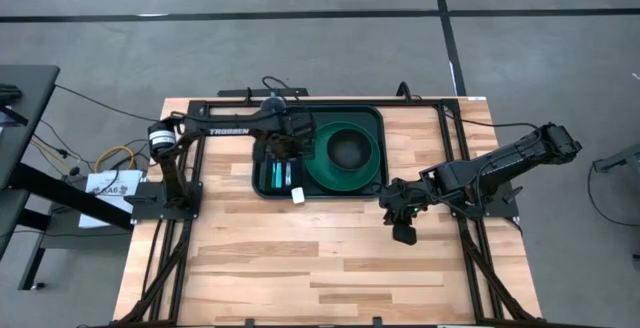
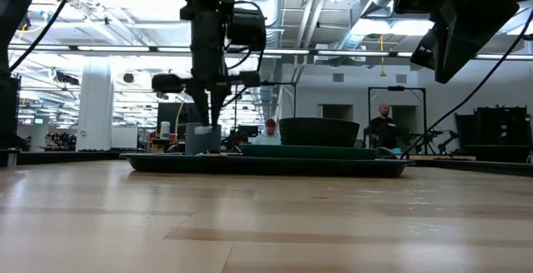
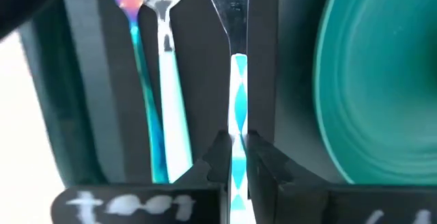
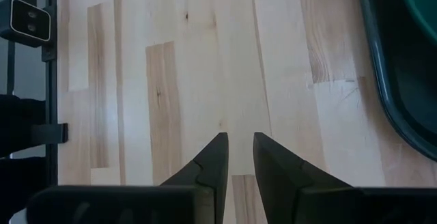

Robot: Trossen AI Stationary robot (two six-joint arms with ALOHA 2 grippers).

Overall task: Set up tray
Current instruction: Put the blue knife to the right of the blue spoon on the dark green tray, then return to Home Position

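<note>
Your left gripper (image 3: 235, 157) jaws pinch the teal-handled metal knife (image 3: 237, 80) over the dark green plastic tray (image 1: 262, 190) (nearly set); right gripper (image 4: 236, 157) idles, jaws slightly apart

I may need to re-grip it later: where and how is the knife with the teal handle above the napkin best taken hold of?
Grip the knife by its slim teal handle, coming straight down from above with the fingers either side of it. It is held above the black napkin, between the plate and the spoon. The left end effector already straddles the handle this way.
</note>
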